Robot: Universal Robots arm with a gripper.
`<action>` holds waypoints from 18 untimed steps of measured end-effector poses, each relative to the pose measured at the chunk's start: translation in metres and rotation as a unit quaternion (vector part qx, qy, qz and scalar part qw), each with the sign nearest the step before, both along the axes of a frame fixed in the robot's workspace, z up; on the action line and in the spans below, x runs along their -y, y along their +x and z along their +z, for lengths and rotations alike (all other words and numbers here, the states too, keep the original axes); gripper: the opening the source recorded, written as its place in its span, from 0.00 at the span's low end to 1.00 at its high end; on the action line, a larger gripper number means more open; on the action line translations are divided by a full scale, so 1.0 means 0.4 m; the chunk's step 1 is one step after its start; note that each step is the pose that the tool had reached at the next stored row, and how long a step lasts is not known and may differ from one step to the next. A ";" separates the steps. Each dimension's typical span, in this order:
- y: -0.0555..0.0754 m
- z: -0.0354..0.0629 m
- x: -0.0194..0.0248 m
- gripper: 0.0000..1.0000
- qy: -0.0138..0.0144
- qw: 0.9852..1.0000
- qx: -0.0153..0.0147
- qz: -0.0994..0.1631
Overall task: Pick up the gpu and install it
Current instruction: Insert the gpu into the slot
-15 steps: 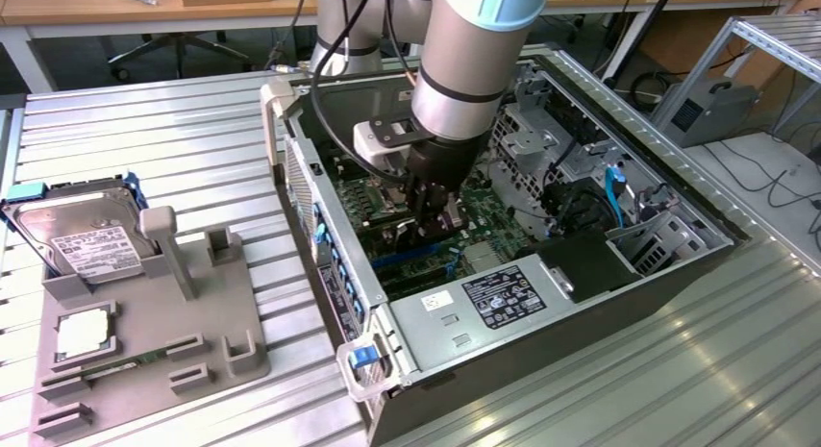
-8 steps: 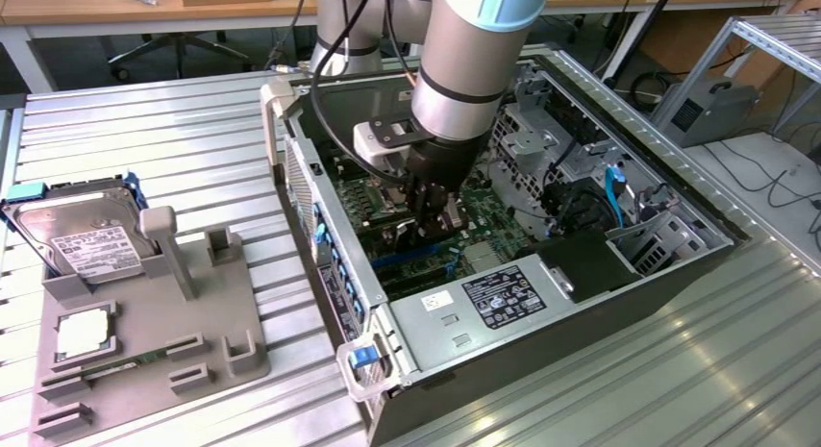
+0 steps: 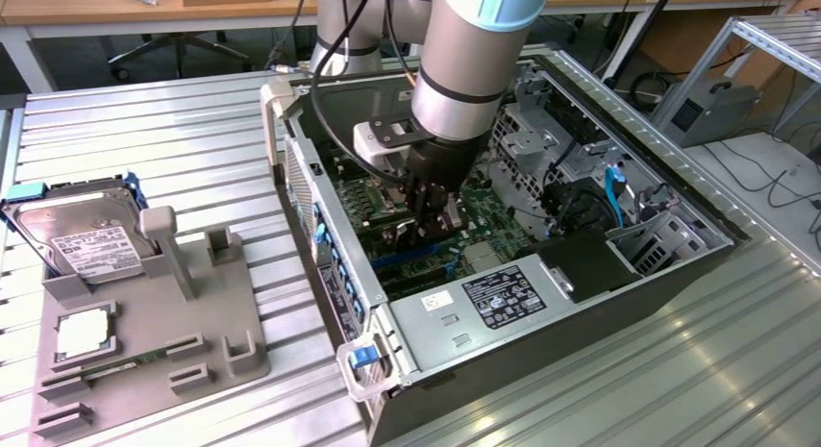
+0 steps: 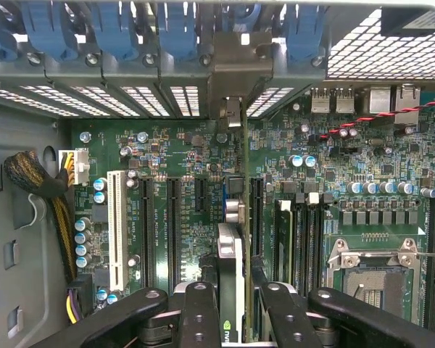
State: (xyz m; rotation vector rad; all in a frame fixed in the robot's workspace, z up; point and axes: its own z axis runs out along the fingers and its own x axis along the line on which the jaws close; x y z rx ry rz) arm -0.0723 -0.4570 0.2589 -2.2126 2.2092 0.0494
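We see the fingers (image 4: 200,313) drawn in close on the gpu (image 4: 230,270), one pad on each face. The card stands on edge between them, upright over the motherboard (image 4: 167,156). It lies in line with the long black slots, and its metal bracket end reaches the rear wall of the case beneath the blue clips (image 4: 177,29). Whether its lower edge is seated in a slot, we cannot tell.

From the exterior view's left, a grey holder (image 3: 237,322) sits on the ribbed metal worktop (image 3: 154,130). It carries a silver hard drive (image 3: 80,237) with a white label propped at its far end, a square chip (image 3: 84,334) lying flat in a recess, and a slim green memory stick (image 3: 122,363) in a groove near the front.

Just beside the holder lies the open computer case (image 3: 298,192) on its side. The arm comes down into it near the middle — the fingers are low over the board. Toward the exterior view's right, inside the case, we see a silver box with a dark label (image 3: 507,293) and then a metal drive cage (image 3: 660,240) with a blue cable above it.
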 end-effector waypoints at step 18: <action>0.000 0.000 0.000 0.27 0.000 1.000 0.000 0.000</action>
